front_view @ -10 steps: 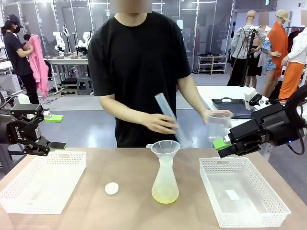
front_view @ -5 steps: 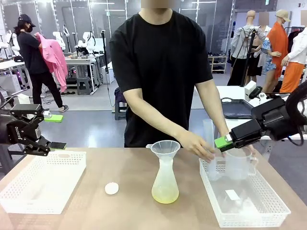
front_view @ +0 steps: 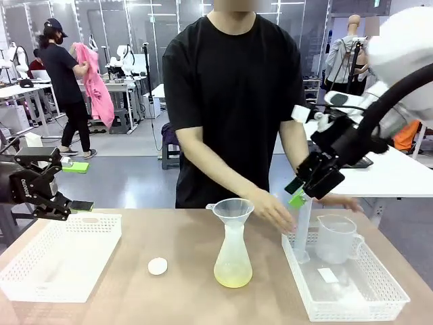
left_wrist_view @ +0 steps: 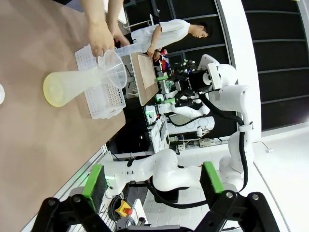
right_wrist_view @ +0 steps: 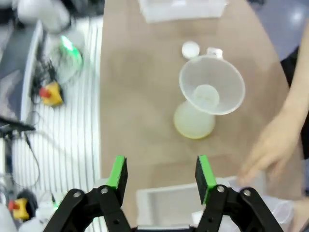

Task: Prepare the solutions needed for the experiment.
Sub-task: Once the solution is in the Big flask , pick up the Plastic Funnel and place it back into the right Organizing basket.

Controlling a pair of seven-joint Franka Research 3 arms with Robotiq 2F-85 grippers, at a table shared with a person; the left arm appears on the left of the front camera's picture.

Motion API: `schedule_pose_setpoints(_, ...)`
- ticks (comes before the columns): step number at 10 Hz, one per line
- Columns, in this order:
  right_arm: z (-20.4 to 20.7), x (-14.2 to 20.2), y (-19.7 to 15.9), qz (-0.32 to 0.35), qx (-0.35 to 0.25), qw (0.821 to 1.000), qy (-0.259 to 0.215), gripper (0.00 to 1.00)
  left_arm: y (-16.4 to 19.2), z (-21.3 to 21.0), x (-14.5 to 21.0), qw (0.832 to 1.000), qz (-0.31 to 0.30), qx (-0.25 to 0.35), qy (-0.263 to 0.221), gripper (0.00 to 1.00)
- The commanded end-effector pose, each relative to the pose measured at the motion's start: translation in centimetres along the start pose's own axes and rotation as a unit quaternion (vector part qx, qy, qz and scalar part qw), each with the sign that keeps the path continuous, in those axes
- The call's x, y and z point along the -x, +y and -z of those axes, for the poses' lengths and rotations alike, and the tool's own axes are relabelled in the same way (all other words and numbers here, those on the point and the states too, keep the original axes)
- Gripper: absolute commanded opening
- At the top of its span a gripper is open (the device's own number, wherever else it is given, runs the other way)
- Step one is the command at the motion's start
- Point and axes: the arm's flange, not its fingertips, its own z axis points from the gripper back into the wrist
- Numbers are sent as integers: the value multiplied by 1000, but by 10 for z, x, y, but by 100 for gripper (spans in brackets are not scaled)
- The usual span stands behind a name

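Observation:
The solutions (front_view: 233,274) are a shallow pale yellow layer in a frosted conical flask (front_view: 233,254) at the table's middle, with a clear funnel (front_view: 233,208) in its neck. From above, the right wrist view shows the funnel (right_wrist_view: 211,84) over the flask (right_wrist_view: 193,121). My right gripper (front_view: 295,193) hangs open and empty above the back left corner of the right basket, beside the person's hand (front_view: 274,208). Its green pads (right_wrist_view: 118,171) stand apart. My left gripper (front_view: 79,186) is open and empty off the table's left edge. The flask (left_wrist_view: 77,84) lies far ahead of its fingers (left_wrist_view: 94,179).
A white basket (front_view: 352,315) at the right holds an upright graduated cylinder (front_view: 302,230) and a clear handled beaker (front_view: 336,238). Another white basket (front_view: 40,284) sits at the left. A small white cap (front_view: 157,266) lies left of the flask. The person stands at the far edge.
The person has set the cylinder and the beaker down in the right basket. My right arm has turned its gripper and shifted it a little left over that basket. The left arm has not moved.

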Motion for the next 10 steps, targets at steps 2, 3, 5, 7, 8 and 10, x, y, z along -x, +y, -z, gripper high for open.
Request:
schedule_pose_setpoints(2,15,-29,-18,-105,69,988,86,71,-2,2,-1,1000,2,11,-2,100)
schedule_pose_setpoints(3,20,-35,-18,-97,72,987,106,71,-2,2,-1,1000,2,11,-2,100)
schedule_pose_setpoints(5,12,-36,-13,-107,54,989,88,71,-2,2,-1,1000,2,11,-2,100)
schedule_pose_setpoints(7,12,-36,-13,-107,54,989,88,71,-2,2,-1,1000,2,11,-2,100)
schedule_pose_setpoints(8,12,-36,-13,-107,54,989,88,71,-2,2,-1,1000,2,11,-2,100)
schedule_pose_setpoints(10,15,-37,-15,-99,61,989,95,71,-2,2,-1,1000,2,11,-2,100)
